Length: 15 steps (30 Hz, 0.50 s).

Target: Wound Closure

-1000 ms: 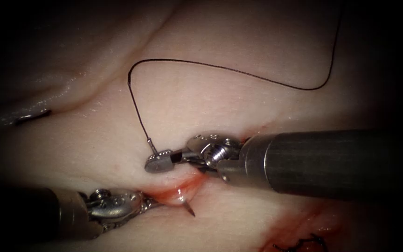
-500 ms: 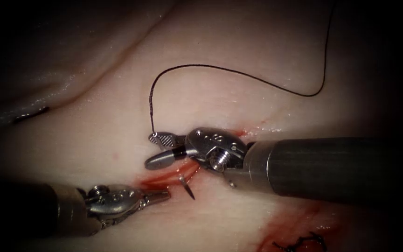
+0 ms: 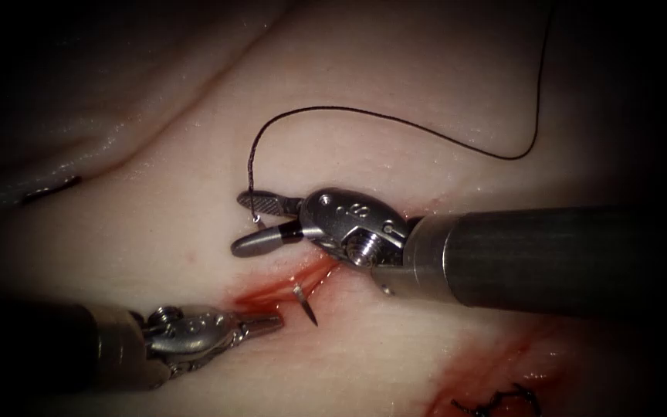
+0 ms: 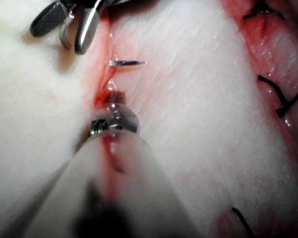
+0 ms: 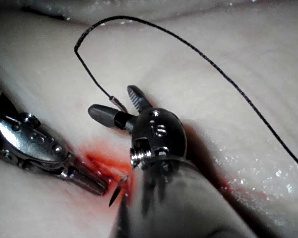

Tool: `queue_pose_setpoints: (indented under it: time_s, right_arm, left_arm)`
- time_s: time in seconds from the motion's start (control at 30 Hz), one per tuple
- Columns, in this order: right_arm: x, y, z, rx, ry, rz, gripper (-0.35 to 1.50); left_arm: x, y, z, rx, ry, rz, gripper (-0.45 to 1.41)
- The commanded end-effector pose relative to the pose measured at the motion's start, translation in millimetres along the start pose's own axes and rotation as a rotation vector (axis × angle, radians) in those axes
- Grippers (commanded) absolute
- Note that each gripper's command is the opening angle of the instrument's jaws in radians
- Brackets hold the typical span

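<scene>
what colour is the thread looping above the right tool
The thread is black, clearest in the endoscope view against the pale tissue.

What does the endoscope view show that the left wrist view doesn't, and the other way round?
Endoscope view: the long thread looping down to the needle's tail by the right claw. Left wrist view: several dark cut thread ends. Both: the needle sitting in the tissue, its tip poking out at the cut; the right claw open, holding nothing; the left claw shut, apparently holding nothing.

Dark surround — glare at centre
</scene>
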Motion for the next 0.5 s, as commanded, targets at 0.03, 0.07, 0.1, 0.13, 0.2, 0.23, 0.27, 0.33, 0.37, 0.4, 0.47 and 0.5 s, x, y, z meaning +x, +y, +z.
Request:
queue_pose_setpoints:
  time_s: [0.03, 0.07, 0.1, 0.13, 0.2, 0.23, 0.27, 0.33, 0.37, 0.4, 0.47, 0.5]
  right_arm:
    - [-0.5, -0.1, 0.8, 0.003, 0.000, 0.002, 1.18]
    - [-0.5, -0.1, 0.8, 0.003, 0.000, 0.002, 1.16]
    - [-0.5, -0.1, 0.7, 0.003, 0.000, 0.002, 1.11]
    - [-0.5, -0.1, 0.7, 0.004, 0.000, 0.003, 1.06]
    - [-0.4, -0.1, 0.4, -0.003, 0.000, 0.003, 0.61]
    - [-0.4, -0.1, 0.3, -0.014, 0.000, 0.003, 0.10]
    - [-0.3, -0.1, 0.1, -0.032, 0.000, -0.003, -0.35]
    - [-0.3, 0.1, -0.2, -0.071, -0.002, 0.040, -0.35]
    - [-0.2, 0.2, -0.4, -0.091, -0.005, 0.065, -0.35]
    - [-0.2, 0.2, -0.5, -0.108, -0.014, 0.096, -0.35]
    - [-0.4, 0.2, -0.7, -0.114, -0.048, 0.174, -0.35]
    - [-0.4, 0.2, -0.7, -0.121, -0.060, 0.198, -0.35]
  left_arm:
    - [-0.5, 0.4, 0.8, -0.002, -0.001, -0.001, -0.11]
    - [-0.5, 0.4, 0.8, -0.002, -0.001, -0.001, -0.11]
    - [-0.5, 0.4, 0.8, -0.002, -0.001, -0.001, -0.11]
    - [-0.5, 0.4, 0.8, -0.002, -0.001, -0.001, -0.11]
    - [-0.5, 0.4, 0.8, -0.002, -0.001, -0.001, -0.11]
    - [-0.5, 0.4, 0.8, -0.002, -0.001, -0.001, -0.11]
    - [-0.5, 0.4, 0.8, -0.001, -0.001, -0.001, -0.11]
    - [-0.5, 0.4, 0.8, -0.001, -0.001, -0.001, -0.11]
    - [-0.5, 0.5, 0.8, -0.001, -0.001, -0.002, -0.11]
    - [-0.5, 0.5, 0.8, 0.000, -0.001, -0.002, -0.11]
    - [-0.5, 0.5, 0.9, 0.000, -0.001, 0.003, -0.11]
    - [-0.5, 0.6, 0.9, 0.001, -0.001, 0.003, -0.11]
